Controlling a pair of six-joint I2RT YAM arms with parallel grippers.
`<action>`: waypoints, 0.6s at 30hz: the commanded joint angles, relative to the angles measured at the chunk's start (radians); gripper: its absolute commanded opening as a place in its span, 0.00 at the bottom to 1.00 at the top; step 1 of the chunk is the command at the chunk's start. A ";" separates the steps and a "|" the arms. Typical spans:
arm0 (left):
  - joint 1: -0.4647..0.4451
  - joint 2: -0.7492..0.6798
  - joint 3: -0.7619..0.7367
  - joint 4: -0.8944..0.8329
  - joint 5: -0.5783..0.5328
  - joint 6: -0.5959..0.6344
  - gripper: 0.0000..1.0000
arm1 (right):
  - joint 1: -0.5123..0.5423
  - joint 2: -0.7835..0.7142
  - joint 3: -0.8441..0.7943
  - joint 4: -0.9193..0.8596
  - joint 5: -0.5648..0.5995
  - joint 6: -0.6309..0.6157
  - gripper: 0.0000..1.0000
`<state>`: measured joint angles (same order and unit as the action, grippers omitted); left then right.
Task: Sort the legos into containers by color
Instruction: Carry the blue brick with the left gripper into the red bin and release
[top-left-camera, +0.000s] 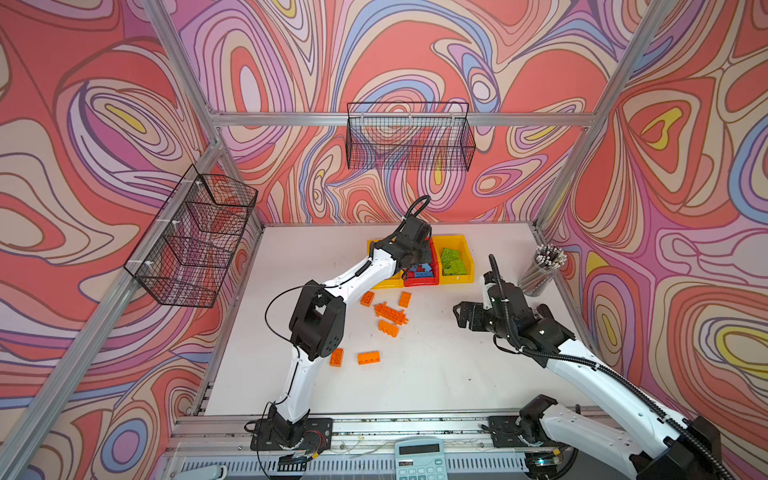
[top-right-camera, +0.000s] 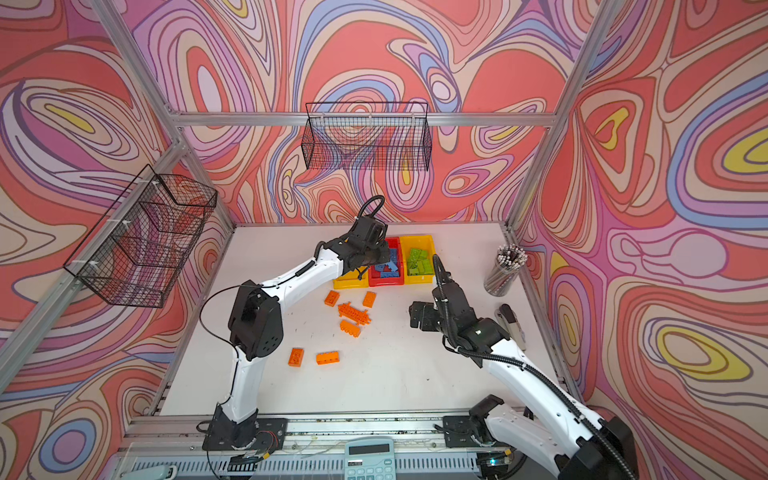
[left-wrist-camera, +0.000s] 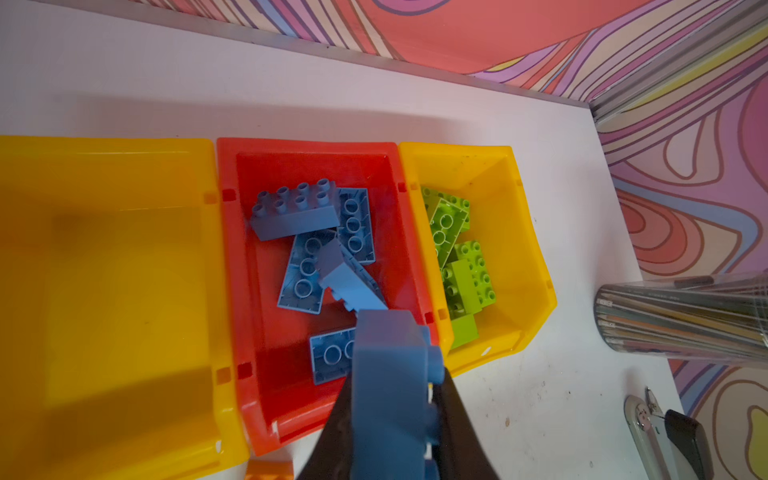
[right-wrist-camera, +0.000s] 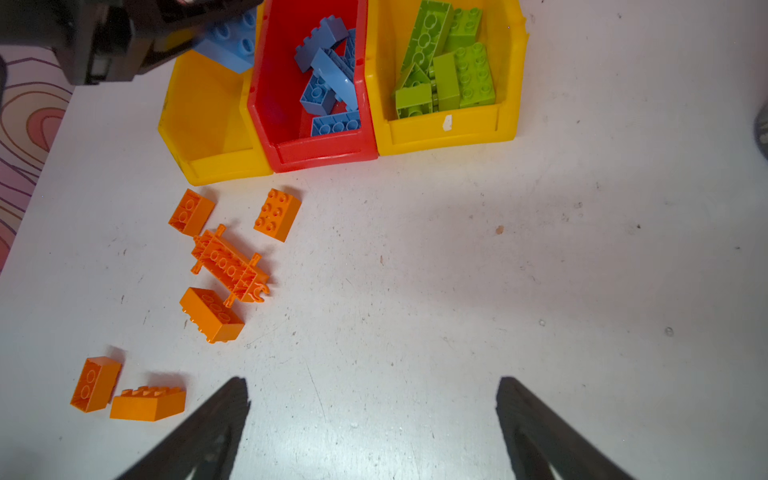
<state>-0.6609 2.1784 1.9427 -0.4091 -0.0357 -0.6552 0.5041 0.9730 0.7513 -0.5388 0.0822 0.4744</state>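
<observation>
**1. L gripper** (left-wrist-camera: 395, 399): closed on one blue brick (left-wrist-camera: 388, 374). The brick is held edge-on betw. the two black fingers (left-wrist-camera: 461, 424), w/ its studs facing one finger. In the L wrist view it overlaps the near end of the red bin (left-wrist-camera: 307, 146). Whether it touches the contents below cannot be told. In both top views the L arm (top-left-camera: 357, 274) reaches to the bin row at the far side of the table (right-wrist-camera: 457, 270).

**2. Red bin:** middle of the row. It holds several blue bricks (left-wrist-camera: 295, 216) in a loose pile, some studs-up and some underside-up.

**3. R yellow bin** (left-wrist-camera: 519, 249): touches the red bin on one side. It holds lime green bricks (left-wrist-camera: 461, 274), piled loosely.

**4. L yellow bin** (left-wrist-camera: 104, 249): touches the red bin on the other side.

**5. Orange bricks:** six pcs lie on the table in front of the L yellow and red bins.
- Two single bricks (right-wrist-camera: 191, 212), (right-wrist-camera: 277, 214) lie nearest the bins.
- The jagged orange assembly (right-wrist-camera: 228, 266) lies just below them in the R wrist view.
- One brick (right-wrist-camera: 212, 313) lies just beside the assembly.
- Two more (right-wrist-camera: 95, 384), (right-wrist-camera: 147, 403) lie side by side, nearer the robot bases.

**6. R gripper** (right-wrist-camera: 372, 382): jaws wide apart, nothing betw. them. It is over bare table, to the right of the orange group and well apart from the bins.

**7. Misc.:** a clear cup of pencils (top-left-camera: 542, 270) stands at the table's right edge, w/ a stapler (top-right-camera: 513, 322) near it.
</observation>
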 joint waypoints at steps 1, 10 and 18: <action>0.012 0.062 0.060 0.027 0.049 -0.007 0.10 | 0.004 -0.019 0.005 -0.037 0.028 0.015 0.98; 0.035 0.134 0.141 0.019 0.089 -0.024 0.62 | 0.004 -0.025 0.017 -0.059 0.044 0.021 0.98; 0.034 -0.172 -0.276 0.286 0.066 -0.049 0.67 | 0.005 -0.008 0.033 -0.054 0.054 0.026 0.98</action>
<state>-0.6270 2.1471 1.7702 -0.2470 0.0418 -0.6853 0.5045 0.9638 0.7544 -0.5770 0.1165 0.4896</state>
